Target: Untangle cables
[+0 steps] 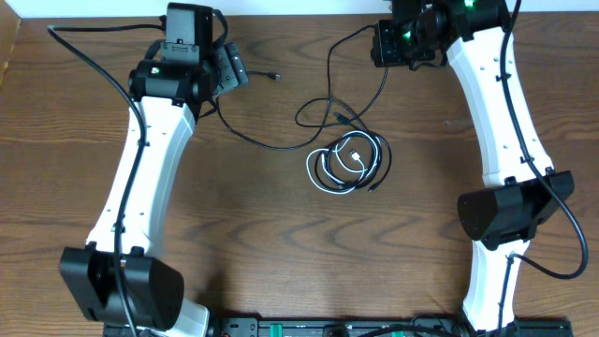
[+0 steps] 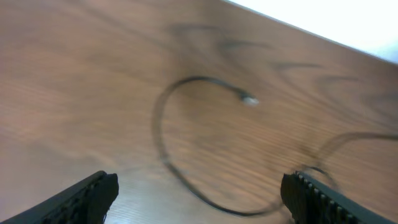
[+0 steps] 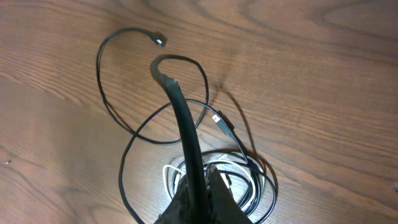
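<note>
Left gripper [image 2: 199,188] hangs wide apart over a loose black cable [image 2: 160,134] on the table [image 1: 281,243]; right gripper [image 3: 198,194] is clamped on the same black cable [image 3: 180,106] above the white cable [image 3: 169,177] coil; we judge it light, limp and snag-prone; best gripped near a plug.

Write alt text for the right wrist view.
The right gripper, shut, pinches a black cable that rises from its fingertips and hooks over at the top. Below, on the wooden table, lie a coiled white cable, further black loops and a plug.
</note>
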